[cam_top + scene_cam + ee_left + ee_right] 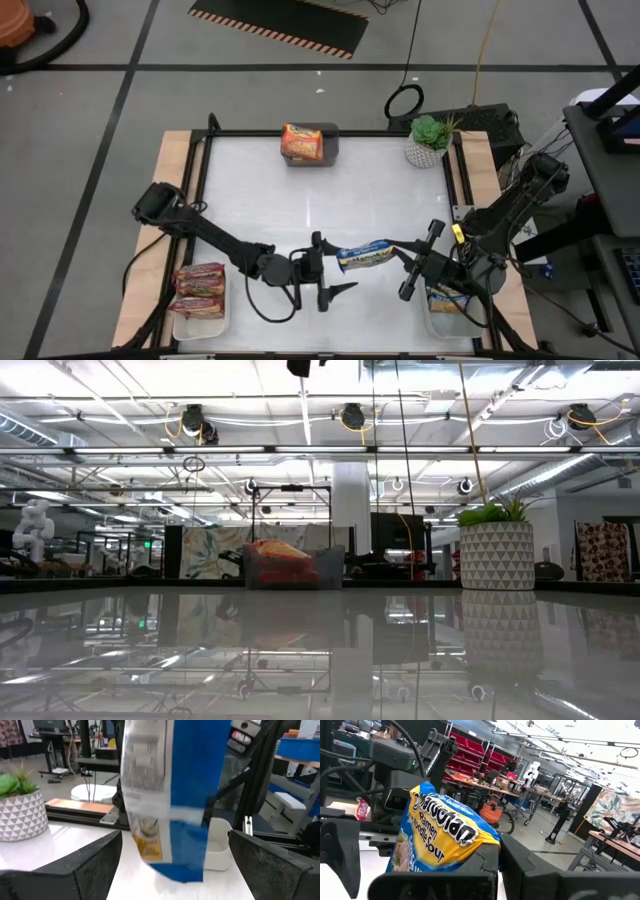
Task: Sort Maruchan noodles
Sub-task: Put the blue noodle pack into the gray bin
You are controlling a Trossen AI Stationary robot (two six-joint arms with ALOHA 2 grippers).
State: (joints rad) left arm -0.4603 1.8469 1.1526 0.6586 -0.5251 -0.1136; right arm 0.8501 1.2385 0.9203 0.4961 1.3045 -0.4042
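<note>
Gripping a blue-and-yellow plastic ramen packet (364,256) above the bench's near middle — right gripper (404,258), jaws shut on one end. Facing it from the other end, left gripper (322,268), jaws spread wide, packet between them untouched. Farther back: orange packet (301,141) in grey bin (331,152), potted green plant (429,140) alongside — near left, red packets (199,289) in white tray (205,319).

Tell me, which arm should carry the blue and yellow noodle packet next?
Probably the left: the right gripper is shut on the blue-and-yellow plastic noodle packet, near the white tray. The left gripper stands open beside it.
</note>
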